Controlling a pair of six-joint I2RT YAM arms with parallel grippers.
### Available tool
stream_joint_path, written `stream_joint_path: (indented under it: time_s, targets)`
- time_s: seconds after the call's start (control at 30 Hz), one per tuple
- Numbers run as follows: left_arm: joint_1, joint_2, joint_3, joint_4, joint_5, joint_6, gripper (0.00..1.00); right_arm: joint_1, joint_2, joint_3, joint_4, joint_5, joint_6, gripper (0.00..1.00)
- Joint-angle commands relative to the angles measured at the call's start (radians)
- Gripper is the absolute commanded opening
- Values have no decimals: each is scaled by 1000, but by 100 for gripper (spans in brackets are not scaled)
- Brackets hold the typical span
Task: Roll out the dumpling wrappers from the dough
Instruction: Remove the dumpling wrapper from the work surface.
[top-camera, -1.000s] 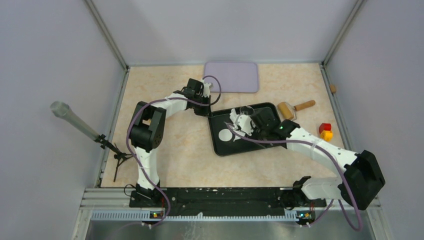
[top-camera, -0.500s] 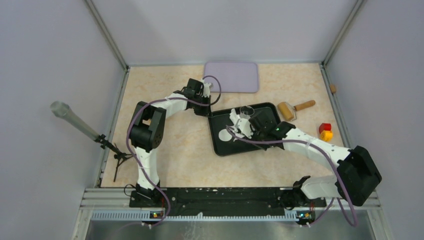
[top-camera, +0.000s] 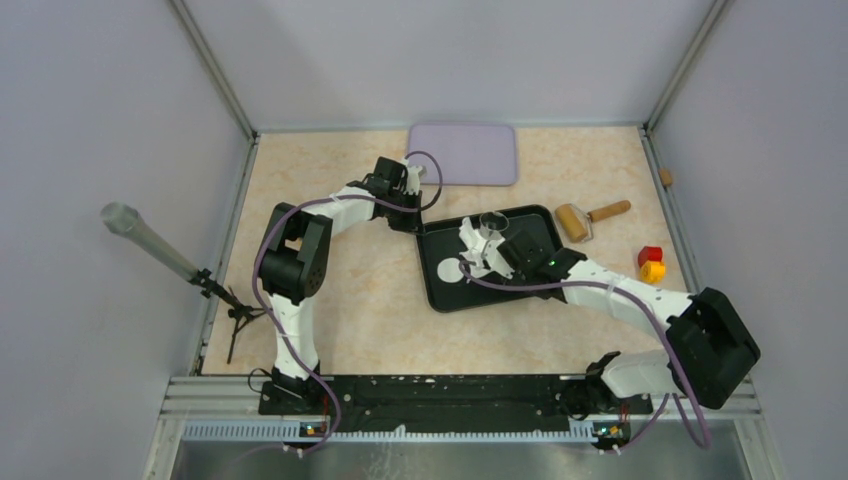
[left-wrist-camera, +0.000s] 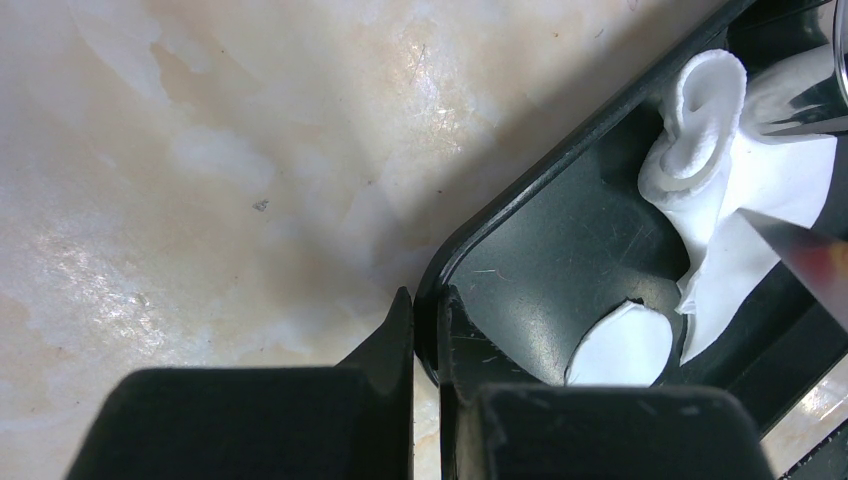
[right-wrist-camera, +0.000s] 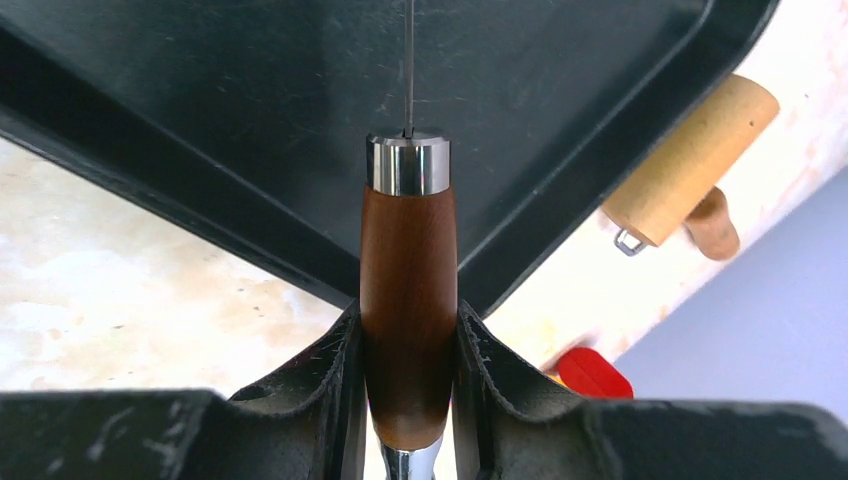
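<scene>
The left pincer (left-wrist-camera: 425, 322) is clenched on the rim of the tray (left-wrist-camera: 540, 250), one finger outside the rounded corner and one inside; the tray is matte black plastic with fine scratches and a raised lip. Ahead and to the right of that pincer, inside the tray, lies the dough (left-wrist-camera: 725, 200): a soft, chalk-white sheet, thin and irregular, creased into loose folds, with a curled, ear-like roll at its far end. Its long axis runs roughly straight away from the left pincer. Nearer, just right of the inner finger, a wrapper (left-wrist-camera: 625, 345) lies flat on the tray floor, a small smooth white disc, its near edge hidden by the finger; it sits just beside the dough's lower edge, and I cannot tell whether they touch. Left of this pincer is the tabletop (left-wrist-camera: 200, 150), glossy and marbled in cream and pink. The right pincer (right-wrist-camera: 407, 330) grips a tool (right-wrist-camera: 407, 270) by its polished reddish-brown wooden handle, a rounded cylinder capped by a shiny metal ferrule; the handle points straight ahead of the pincer, and a thin blade, seen edge-on, continues along the same line over the tray. Ahead and to the right of it, off the tray, a pale wooden rolling pin (right-wrist-camera: 690, 160) lies on the tabletop.
</scene>
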Motion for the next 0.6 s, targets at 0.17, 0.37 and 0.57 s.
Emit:
stream_joint_path:
  time_s: [0.17, 0.37, 0.57]
  targets:
    - [-5, -25, -33, -64, -57, 28, 0, -6, -15, 30, -1, 102, -13, 0]
    - [-5, -30, -35, -59, -48, 30, 0, -7, -219, 117, -118, -204, -49, 0]
    - [-5, -25, -24, -63, -46, 31, 0, -6, -338, -4, -98, -291, -217, 0]
